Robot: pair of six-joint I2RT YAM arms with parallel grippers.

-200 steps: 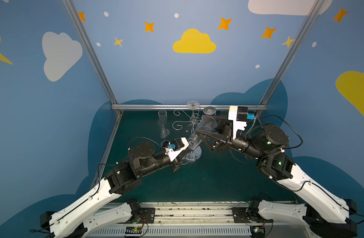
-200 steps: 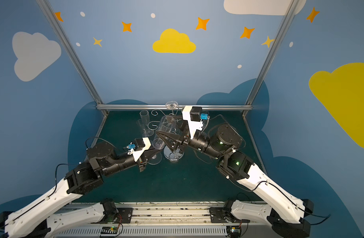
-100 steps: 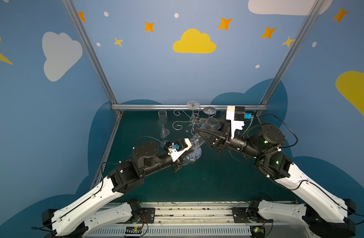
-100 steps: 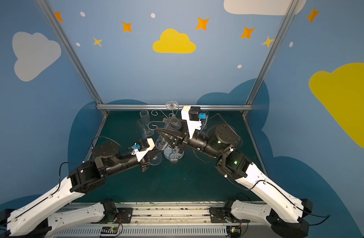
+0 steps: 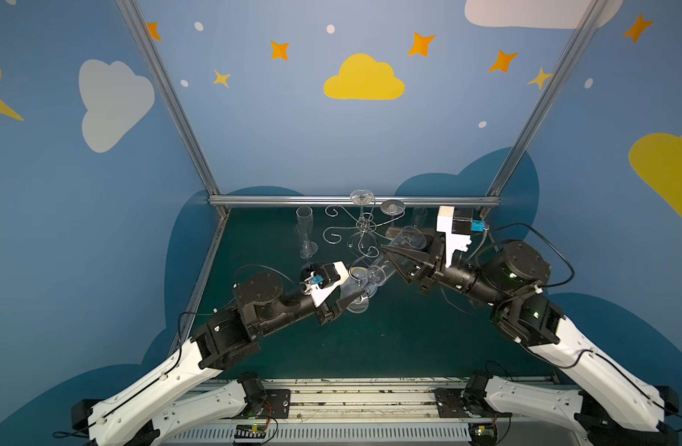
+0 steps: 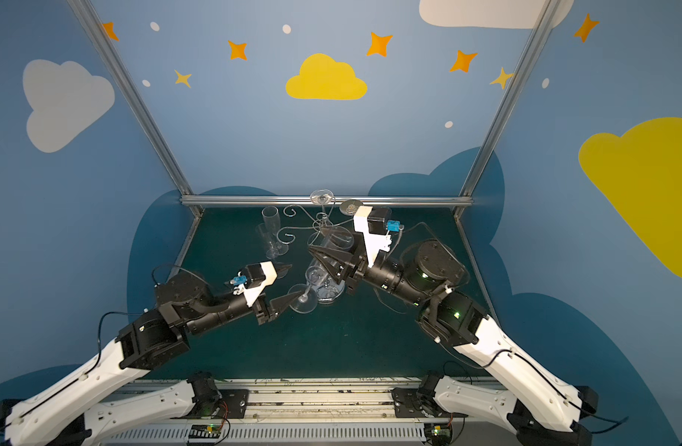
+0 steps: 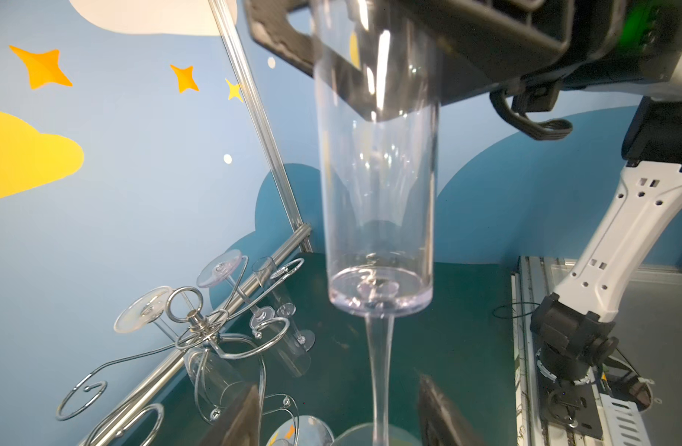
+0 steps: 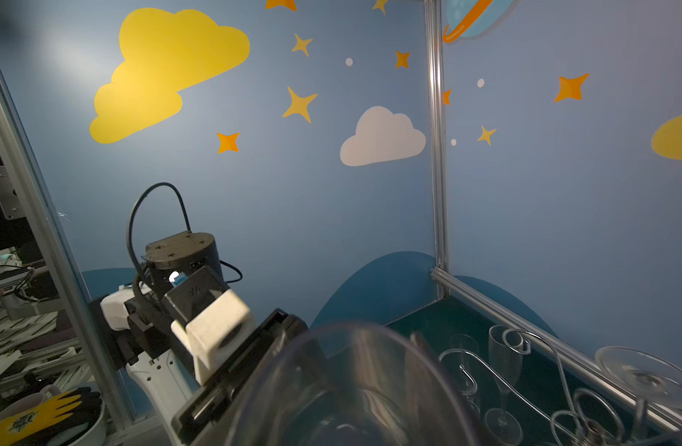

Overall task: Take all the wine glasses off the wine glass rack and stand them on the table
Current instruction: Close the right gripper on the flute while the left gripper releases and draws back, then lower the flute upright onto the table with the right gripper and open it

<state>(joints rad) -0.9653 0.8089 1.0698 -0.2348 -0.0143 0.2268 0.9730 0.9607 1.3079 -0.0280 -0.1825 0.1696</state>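
Observation:
The wine glass [image 5: 380,270] [image 6: 315,275] is a clear flute, tilted in the air beside the chrome wine glass rack [image 5: 364,228] [image 6: 324,224]. My right gripper [image 5: 387,253] [image 6: 324,253] is shut on its bowl [image 7: 378,193]; in the right wrist view the rim [image 8: 351,386] fills the foreground. My left gripper [image 5: 353,285] [image 6: 289,284] [image 7: 337,417] is open. Its fingers [image 7: 239,421] stand on either side of the stem [image 7: 380,367] near the foot, without touching it.
Two more glasses hang foot-up on the rack [image 7: 200,328] [image 8: 586,421], their feet [image 5: 362,196] [image 5: 392,207] near the back rail. A flute [image 5: 304,235] [image 6: 272,235] stands on the green table left of the rack. Blue walls and metal posts enclose the table.
My right gripper has closed on the glass bowl. My left gripper, shut at the stem before, has opened. Both arms have barely shifted.

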